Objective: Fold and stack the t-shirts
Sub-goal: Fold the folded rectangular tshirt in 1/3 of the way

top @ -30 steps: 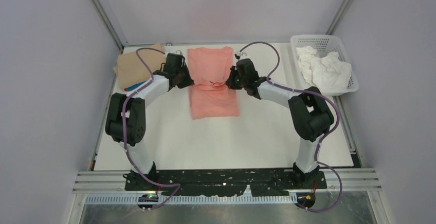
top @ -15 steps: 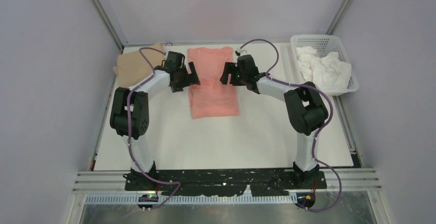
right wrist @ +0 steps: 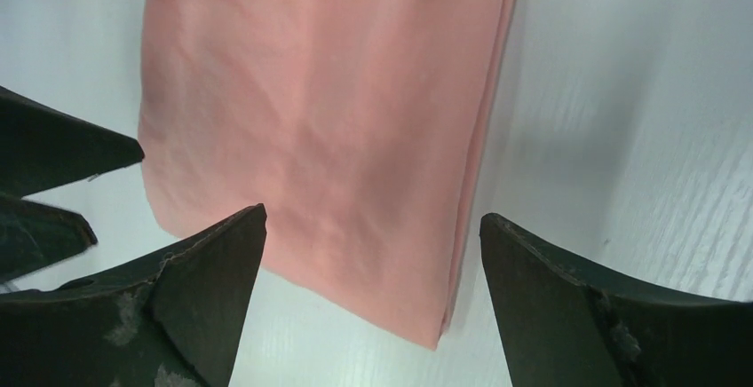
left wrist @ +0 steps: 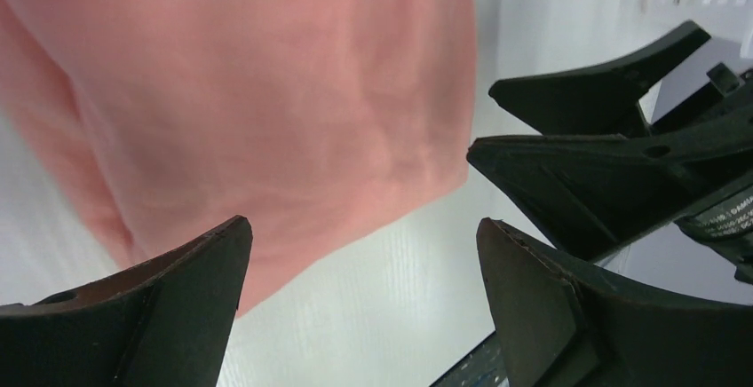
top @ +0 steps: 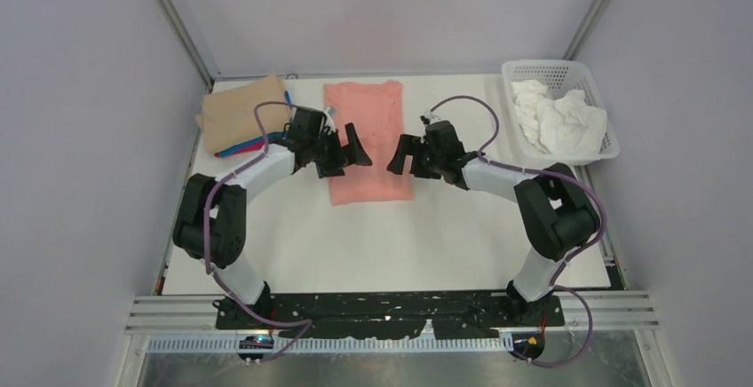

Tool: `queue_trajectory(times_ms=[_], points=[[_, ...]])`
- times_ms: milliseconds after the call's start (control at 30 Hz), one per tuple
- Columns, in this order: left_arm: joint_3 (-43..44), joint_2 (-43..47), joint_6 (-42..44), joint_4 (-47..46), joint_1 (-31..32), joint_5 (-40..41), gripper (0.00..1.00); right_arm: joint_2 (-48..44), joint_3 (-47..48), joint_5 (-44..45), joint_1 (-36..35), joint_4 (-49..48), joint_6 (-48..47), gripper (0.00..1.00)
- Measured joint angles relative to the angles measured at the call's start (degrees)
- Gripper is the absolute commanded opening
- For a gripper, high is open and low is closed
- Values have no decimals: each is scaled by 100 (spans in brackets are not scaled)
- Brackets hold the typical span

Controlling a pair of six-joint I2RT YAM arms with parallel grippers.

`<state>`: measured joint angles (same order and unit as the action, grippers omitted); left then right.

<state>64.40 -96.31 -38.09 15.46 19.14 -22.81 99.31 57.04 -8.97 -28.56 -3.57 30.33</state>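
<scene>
The salmon-pink t-shirt [top: 368,121] lies flat on the white table as a long narrow strip, folded lengthwise. My left gripper [top: 348,151] hovers open over its left edge, and my right gripper [top: 400,154] hovers open over its right edge. Neither holds anything. In the left wrist view the pink shirt [left wrist: 266,94] fills the upper left beyond my open left gripper [left wrist: 364,227]. The right wrist view shows the pink shirt's [right wrist: 328,121] near corner between the spread fingers of my right gripper [right wrist: 373,223]. A folded tan t-shirt [top: 235,114] tops a stack at the back left, with blue and magenta edges [top: 247,148] showing beneath.
A white lattice basket [top: 568,71] at the back right holds crumpled white cloth [top: 561,121]. The right arm's fingers [left wrist: 604,156] show in the left wrist view. Grey walls and metal posts close in the table's sides and back.
Both grippers opened and let go of the pink shirt's middle, then drew back toward its near end. The bunched fold has dropped and the shirt lies flat.
</scene>
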Motion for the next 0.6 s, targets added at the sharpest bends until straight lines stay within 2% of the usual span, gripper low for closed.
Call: queue_trajectory(times_ms=[100, 233, 367, 600], points=[[-273, -44, -48, -98, 205, -157, 100, -17, -275, -160, 0, -9, 225, 99], [-807, -48, -57, -109, 256, -208, 100, -48, -566, -389, -9, -96, 487, 88], [-1054, -39, -76, -160, 260, -184, 100, -85, -737, -645, -35, -199, 673, 83], [-1062, -7, -63, -153, 297, -114, 100, -275, -1032, -837, -37, -251, 780, 79]])
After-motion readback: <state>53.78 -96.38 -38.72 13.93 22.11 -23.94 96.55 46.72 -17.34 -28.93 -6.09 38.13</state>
